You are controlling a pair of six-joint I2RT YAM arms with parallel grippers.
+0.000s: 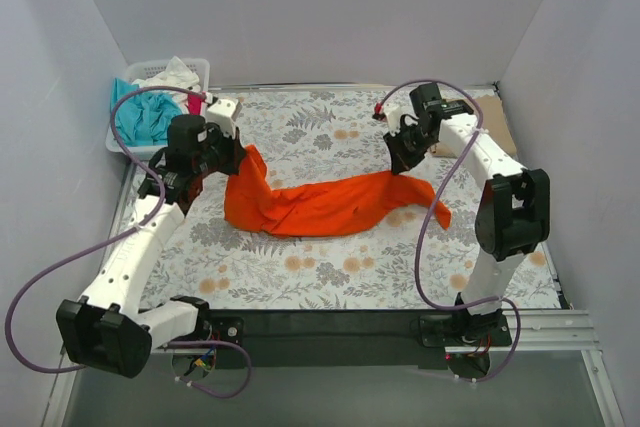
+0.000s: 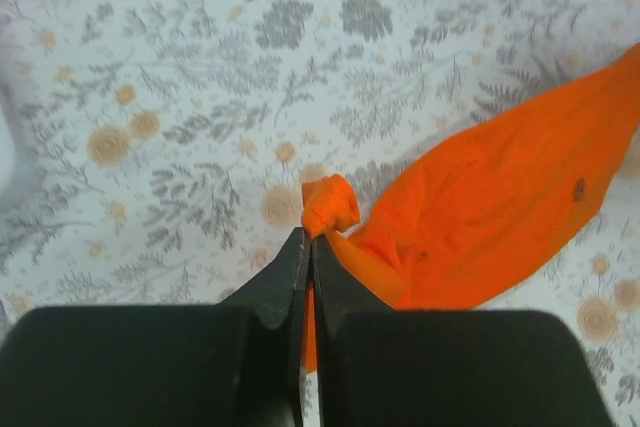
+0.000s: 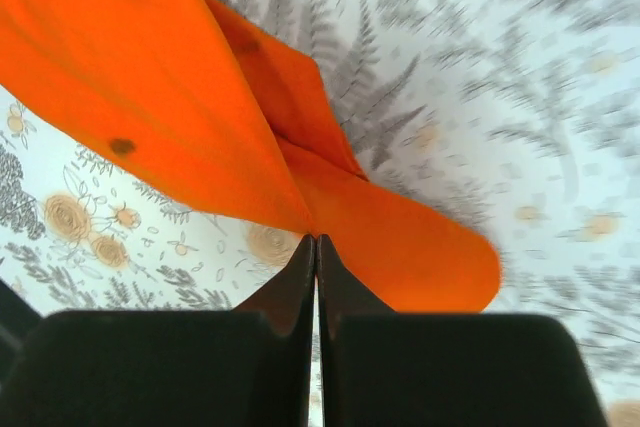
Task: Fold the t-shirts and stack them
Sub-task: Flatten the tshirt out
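Plain pale lilac-grey walls (image 1: 320, 7), evenly lit, close in at 9, 12 and 3 o'clock around a worktop (image 1: 320, 127) covered in white cloth printed with grey ferns and tan flowers. A white slatted plastic basket (image 1: 200, 67) sits at 10 o'clock, a flat brown cardboard sheet (image 1: 497, 137) at 2 o'clock.

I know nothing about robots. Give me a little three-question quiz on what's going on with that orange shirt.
1. True or false: the orange t-shirt lies folded inside the white basket.
2. Of the left gripper and the right gripper, which pinch the shirt? A) left only B) right only C) both
3. Fill in: the basket stands at the table's far ___ corner.
Key: 1 false, the shirt stretches unfolded between the two grippers; 2 C; 3 left.
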